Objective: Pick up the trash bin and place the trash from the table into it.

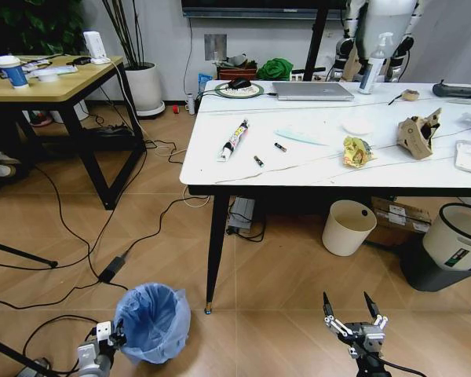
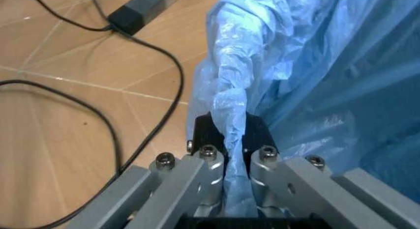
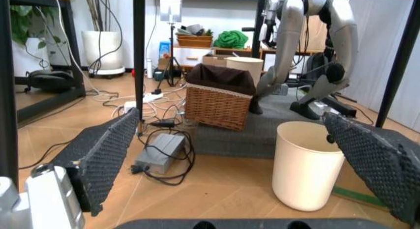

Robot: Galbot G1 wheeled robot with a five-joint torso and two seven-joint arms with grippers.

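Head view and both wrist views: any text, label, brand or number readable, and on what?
None can be read.
White bin with black rim: dark label, too small.
Tube-shaped wrapper on the table: print blurred.
Blue-and-white cup on the wooden desk: markings illegible.

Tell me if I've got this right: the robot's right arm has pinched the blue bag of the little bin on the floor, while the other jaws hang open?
Not quite: it is the left gripper pinching the trash bin liner, as the left wrist view shows. The right gripper is the one hanging open above the floor.
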